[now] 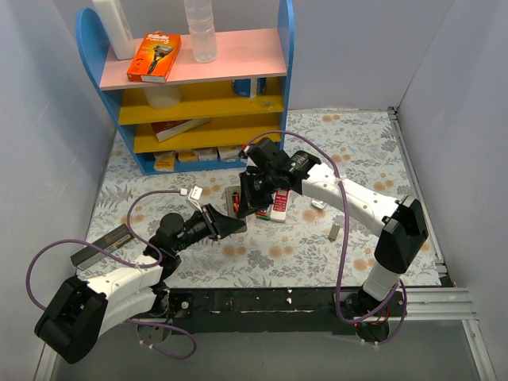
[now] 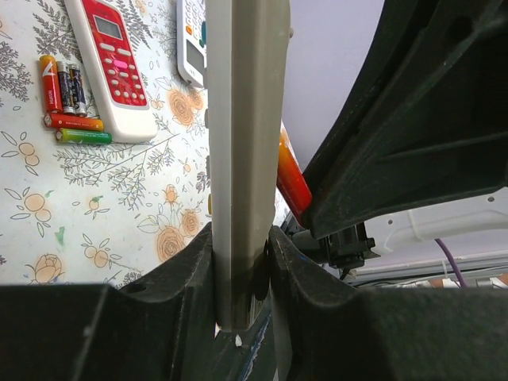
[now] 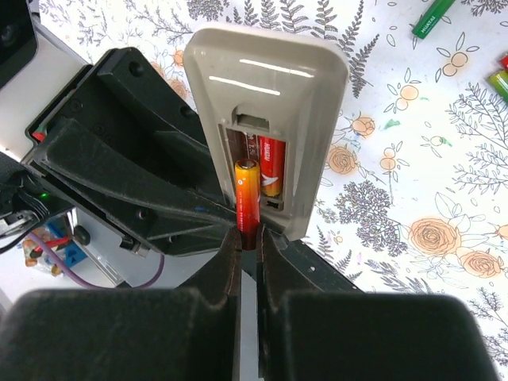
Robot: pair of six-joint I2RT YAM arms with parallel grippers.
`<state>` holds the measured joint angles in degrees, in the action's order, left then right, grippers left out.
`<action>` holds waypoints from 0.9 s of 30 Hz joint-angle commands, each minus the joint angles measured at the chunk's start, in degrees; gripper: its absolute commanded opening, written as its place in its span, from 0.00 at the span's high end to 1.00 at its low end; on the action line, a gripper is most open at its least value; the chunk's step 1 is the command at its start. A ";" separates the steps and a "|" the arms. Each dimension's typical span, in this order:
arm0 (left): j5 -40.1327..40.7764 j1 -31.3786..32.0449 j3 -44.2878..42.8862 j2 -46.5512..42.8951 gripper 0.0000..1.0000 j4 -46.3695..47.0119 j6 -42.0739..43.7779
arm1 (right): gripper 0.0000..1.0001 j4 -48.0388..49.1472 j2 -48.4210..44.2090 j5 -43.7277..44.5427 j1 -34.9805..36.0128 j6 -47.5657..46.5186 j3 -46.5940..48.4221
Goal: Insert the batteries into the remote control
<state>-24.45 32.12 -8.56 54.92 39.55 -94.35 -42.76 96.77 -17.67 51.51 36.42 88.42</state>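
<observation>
A flower-printed tabletop (image 1: pixel 357 143), walled in by pale panels with a blue shelf (image 1: pixel 282 48) at the back, carried the work. The right hand (image 3: pixel 248 238) was clamped on the lower end of an orange battery (image 3: pixel 247 186). It held the battery upright, with the top leaning into the open bay in the back of the remote (image 3: pixel 270 87). Gripping it low, I judged, left the upper end free to go into the slot first. Just beside it in the bay sat a red battery (image 3: pixel 271 165), so the loading looked about half done, with the left slot not yet filled. The remote was off the tabletop, stood on end and pinched tight at its lower end by the left hand (image 2: pixel 242 262). Its open back was turned towards the right hand, most likely so the bay faced the incoming battery and the body could not slide away under a push. Further out, spare batteries (image 2: pixel 67 103) lay in a small cluster on the tabletop, touching the side of a red-and-white handset (image 2: pixel 115 67) and well apart from both hands. Which way the orange battery's poles pointed could not be told. Seating it would probably call for a firm press against the contact without twisting the remote loose.
</observation>
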 commanded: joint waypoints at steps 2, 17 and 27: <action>-0.07 0.31 0.56 -1.83 1.00 2.99 0.48 | 0.99 -1.09 1.31 1.67 0.09 2.07 4.56; -0.34 1.37 -0.93 -2.80 1.00 1.76 -0.22 | 0.94 -2.50 6.85 2.46 0.00 2.60 11.24; 2.65 1.46 -1.55 -3.67 1.00 0.18 -4.35 | 0.71 -4.95 8.61 1.85 0.00 1.72 13.62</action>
<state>-21.65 32.80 -8.19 52.88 38.20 -97.01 -47.53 104.27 -16.25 51.46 38.81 98.41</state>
